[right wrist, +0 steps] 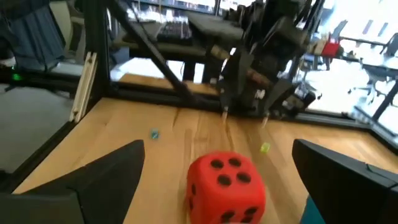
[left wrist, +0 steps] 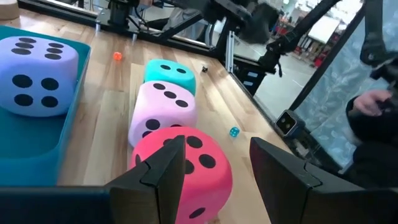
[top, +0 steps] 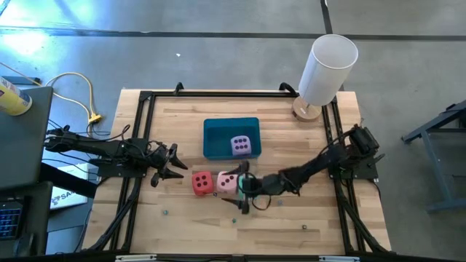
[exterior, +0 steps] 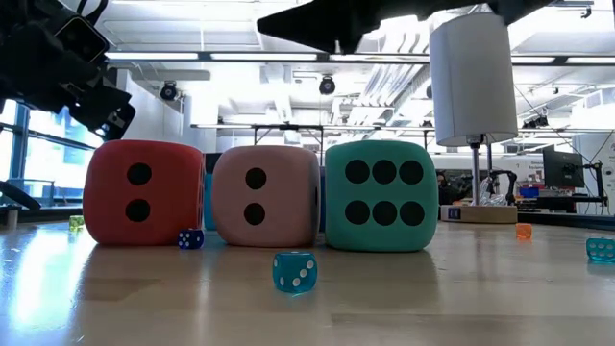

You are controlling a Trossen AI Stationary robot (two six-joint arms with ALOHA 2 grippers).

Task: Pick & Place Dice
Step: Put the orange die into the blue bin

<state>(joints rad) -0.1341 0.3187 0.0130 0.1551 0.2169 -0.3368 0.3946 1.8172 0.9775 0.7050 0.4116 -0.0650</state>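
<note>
On the table (top: 291,145) the blue tray (top: 215,138) sits near the middle, and the purple die (top: 241,145) lies inside it at its right end, four dots facing the left wrist camera. Just in front of the tray three dice stand in a row, touching or nearly so: the red die (top: 202,183) on the left, the pink die (top: 226,181) in the middle and the teal die (exterior: 381,196) on the right, the last mostly covered from above by the right arm. The right gripper (top: 242,188) is over that end of the row with its fingers (right wrist: 93,180) spread wide apart and nothing between them; its wrist camera looks along the row at the red die. The left gripper (top: 169,164) hangs just left of the red die, its fingers (left wrist: 163,168) partly apart and empty, pointing at that die. Tiny dice (exterior: 293,271) lie scattered on the wood in front of the row. A white cylinder (top: 328,69) stands on a round base at the table's far right corner.
</note>
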